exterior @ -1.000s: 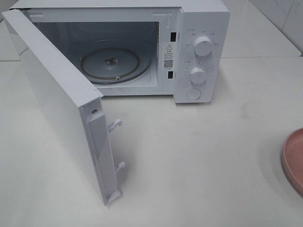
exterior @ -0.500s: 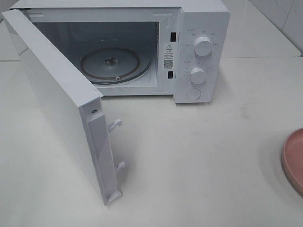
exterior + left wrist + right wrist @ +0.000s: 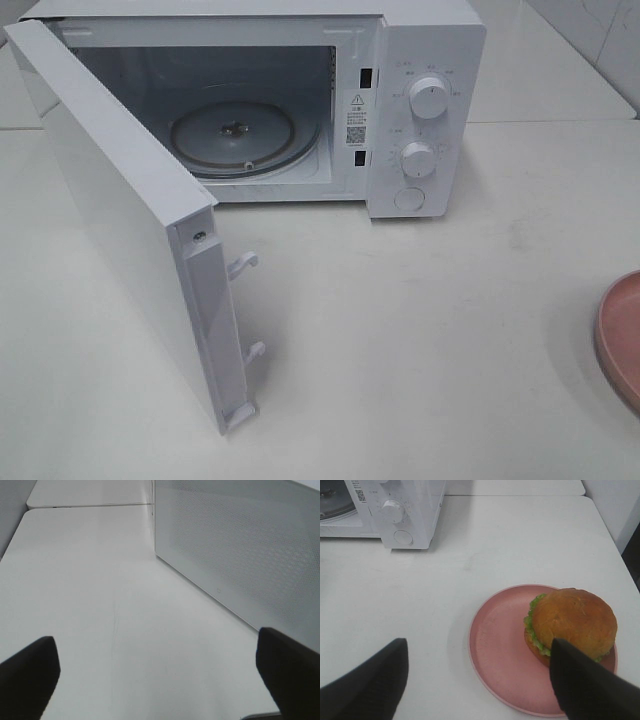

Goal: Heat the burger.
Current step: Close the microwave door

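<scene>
- The white box-shaped microwave oven [image 3: 300, 100] stands at the far side of the pale white table [image 3: 430, 330], toward 12 o'clock in the high view.
- Its flat white door [image 3: 120, 220] is swung wide open and sticks out toward 7 o'clock.
- Inside, the round glass turning plate [image 3: 235, 138] lies flat on the oven floor with nothing on it.
- Two round white knobs [image 3: 428, 98] sit one above the other on the front panel, at 3 o'clock from the opening.
- The burger with a shiny golden-brown bun and green lettuce frill [image 3: 570, 625] sits on the round pink plate [image 3: 500, 650], on the side of the plate farther from the oven.
- In the high view only the edge of that plate [image 3: 620, 335] shows, at 4 o'clock, well apart from the oven; the burger is out of that picture.
- The right gripper [image 3: 480, 685] has its two dark fingers spread wide. It hangs above the near rim of the plate, and one finger [image 3: 585, 685] covers the near edge of the burger; I cannot tell if it touches the bun.
- The left gripper [image 3: 160, 680] is spread wide too and holds nothing. It hangs over bare table beside the dotted outer face of the open door [image 3: 240, 555].
</scene>
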